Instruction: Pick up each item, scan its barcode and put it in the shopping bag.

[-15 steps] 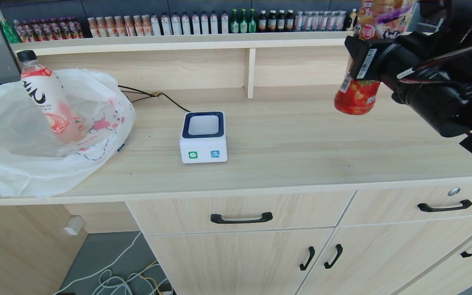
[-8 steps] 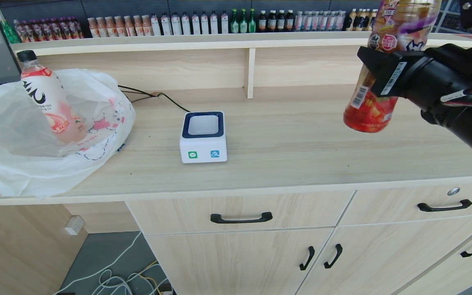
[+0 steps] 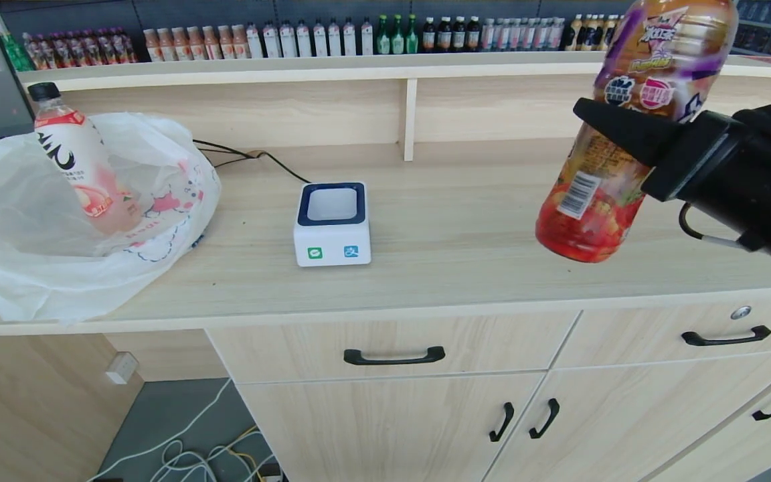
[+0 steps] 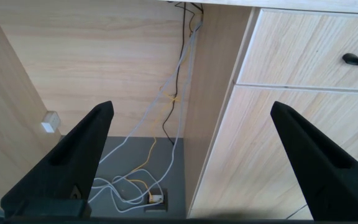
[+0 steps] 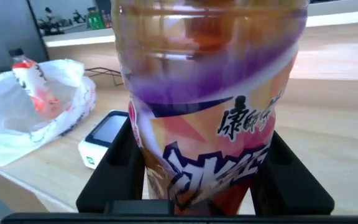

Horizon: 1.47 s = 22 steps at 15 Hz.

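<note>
My right gripper clamps a tilted red-and-purple plastic drink bottle above the pale wooden worktop, right of the white cube scanner; my left gripper hangs open.

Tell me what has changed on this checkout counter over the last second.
The right gripper, shut on the tall amber plastic bottle with a purple label and red base, carried it lower and nearer the head camera, tilting it further. Nothing was grasped or released. The white box scanner, the white plastic shopping bag and the pink drink bottle in it stayed put on the wooden counter.
</note>
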{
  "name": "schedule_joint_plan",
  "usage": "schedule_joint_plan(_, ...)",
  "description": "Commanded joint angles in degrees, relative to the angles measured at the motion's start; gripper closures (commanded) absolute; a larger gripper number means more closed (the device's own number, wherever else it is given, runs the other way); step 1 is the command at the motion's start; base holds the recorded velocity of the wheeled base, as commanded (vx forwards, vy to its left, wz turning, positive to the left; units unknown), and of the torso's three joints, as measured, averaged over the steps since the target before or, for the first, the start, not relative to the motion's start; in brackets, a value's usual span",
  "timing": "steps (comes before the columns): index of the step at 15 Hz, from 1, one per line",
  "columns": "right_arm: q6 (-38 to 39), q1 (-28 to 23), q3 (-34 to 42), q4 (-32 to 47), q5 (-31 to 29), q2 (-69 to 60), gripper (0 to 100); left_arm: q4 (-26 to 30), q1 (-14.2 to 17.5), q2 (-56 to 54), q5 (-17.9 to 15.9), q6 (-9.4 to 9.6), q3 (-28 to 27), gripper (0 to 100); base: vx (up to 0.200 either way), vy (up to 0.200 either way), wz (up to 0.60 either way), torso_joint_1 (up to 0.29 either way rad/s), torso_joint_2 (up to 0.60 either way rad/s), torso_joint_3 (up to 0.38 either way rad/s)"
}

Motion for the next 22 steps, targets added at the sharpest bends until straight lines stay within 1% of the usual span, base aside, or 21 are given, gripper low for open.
schedule_joint_plan(1, 1.8, 0.4, 0.3, -0.1, 2.3, -1.4, 100, 0.0, 0.0, 0.0, 0.0, -0.01, 0.0, 0, 0.0, 0.0, 0.0, 0.0, 0.0, 0.0)
schedule_joint_plan(3, 4.4, 1.2, 1.0, -2.1, 4.5, -1.3, 100, 0.0, 0.0, 0.0, 0.0, -0.01, 0.0, 0, 0.0, 0.0, 0.0, 0.0, 0.0, 0.0)
schedule_joint_plan(4, 6.8, 2.3, 1.7, -4.3, 6.2, -1.0, 100, 0.0, 0.0, 0.0, 0.0, -0.01, 0.0, 0, 0.0, 0.0, 0.0, 0.0, 0.0, 0.0)
schedule_joint_plan(5, 9.9, 4.4, 2.7, -7.6, 9.0, 0.1, 100, 0.0, 0.0, 0.0, 0.0, -0.01, 0.0, 0, 0.0, 0.0, 0.0, 0.0, 0.0, 0.0)
schedule_joint_plan(6, 11.0, 5.0, 3.2, -9.0, 9.8, 0.6, 100, 0.0, 0.0, 0.0, 0.0, -0.01, 0.0, 0, 0.0, 0.0, 0.0, 0.0, 0.0, 0.0)
schedule_joint_plan(8, 14.5, 8.7, 4.9, -15.8, 14.4, 2.2, 100, 0.0, 0.0, 0.0, 0.0, -0.01, 0.0, 0, 0.0, 0.0, 0.0, 0.0, 0.0, 0.0)
schedule_joint_plan(10, 14.8, 10.6, 5.0, -17.6, 18.6, 3.5, 100, 0.0, 0.0, 0.0, 0.0, -0.01, 0.0, 0, 0.0, 0.0, 0.0, 0.0, 0.0, 0.0)
schedule_joint_plan(12, 16.0, 13.1, 5.2, -18.8, 21.4, 4.3, 100, 0.0, 0.0, 0.0, 0.0, -0.01, 0.0, 0, 0.0, 0.0, 0.0, 0.0, 0.0, 0.0)
schedule_joint_plan(13, 16.6, 13.9, 5.2, -19.2, 21.8, 4.5, 100, 0.0, 0.0, 0.0, 0.0, -0.01, 0.0, 0, 0.0, 0.0, 0.0, 0.0, 0.0, 0.0)
schedule_joint_plan(14, 18.1, 15.9, 5.1, -20.2, 22.0, 5.1, 100, 0.0, 0.0, 0.0, 0.0, -0.01, 0.0, 0, 0.0, 0.0, 0.0, 0.0, 0.0, 0.0)
schedule_joint_plan(15, 18.3, 16.1, 5.1, -20.3, 22.0, 5.2, 100, 0.0, 0.0, 0.0, 0.0, -0.01, 0.0, 0, 0.0, 0.0, 0.0, 0.0, 0.0, 0.0)
schedule_joint_plan(17, 21.0, 19.6, 5.8, -22.2, 23.2, 5.4, 100, 0.0, 0.0, 0.0, 0.0, -0.01, 0.0, 0, 0.0, 0.0, 0.0, 0.0, 0.0, 0.0)
schedule_joint_plan(20, 21.6, 21.8, 5.2, -23.0, 24.0, 6.7, 100, 0.0, 0.0, 0.0, 0.0, -0.01, 0.0, 0, 0.0, 0.0, 0.0, 0.0, 0.0, 0.0)
schedule_joint_plan(22, 26.5, 22.6, 4.3, -26.4, 24.1, 7.7, 100, 0.0, 0.0, 0.0, 0.0, -0.01, 0.0, 0, 0.0, 0.0, 0.0, 0.0, 0.0, 0.0)
